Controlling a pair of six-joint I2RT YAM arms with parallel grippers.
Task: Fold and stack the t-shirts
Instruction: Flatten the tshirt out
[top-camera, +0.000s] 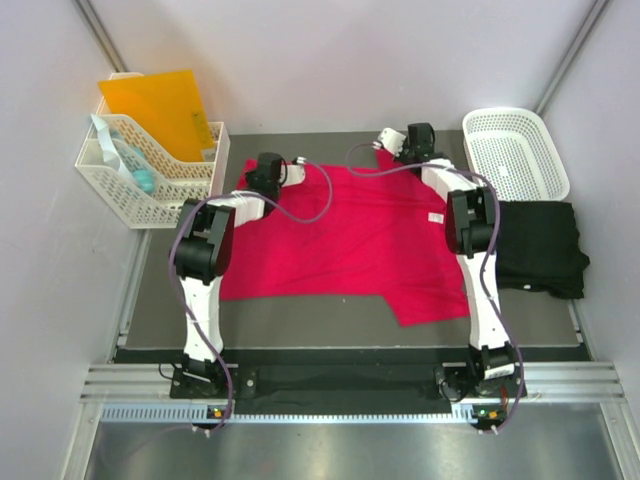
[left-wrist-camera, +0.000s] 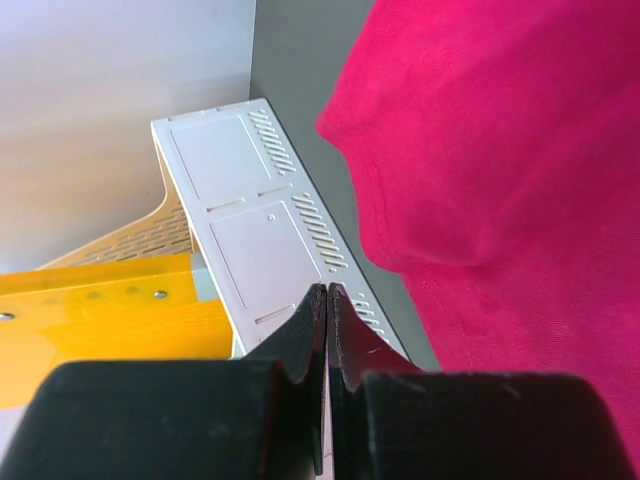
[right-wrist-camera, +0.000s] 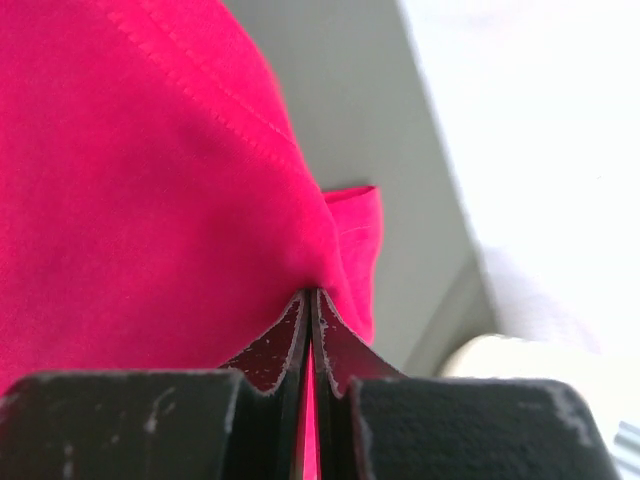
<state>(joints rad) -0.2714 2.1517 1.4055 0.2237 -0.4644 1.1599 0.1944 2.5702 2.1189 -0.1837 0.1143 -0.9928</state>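
Toward the bench's (top-camera: 300, 318) far side, the right pincer (right-wrist-camera: 311, 296) is clamped on the red t-shirt (top-camera: 350, 235), with cloth showing between its fingers. The left pincer (left-wrist-camera: 327, 293) is closed, tips pressed together, just beside that shirt's edge. There are two t-shirts: the red one is spread mid-bench and the black t-shirt (top-camera: 540, 245) is folded at the right. There is one white basket (top-camera: 515, 150) and one file rack (top-camera: 150, 185). Only the overhead view shows the black t-shirt and the basket.

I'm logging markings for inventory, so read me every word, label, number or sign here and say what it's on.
No text here can be read.
White neck label on the pinkish-red t-shirt: too small to read.
Orange folder, black t-shirt and white lattice basket: no print visible.
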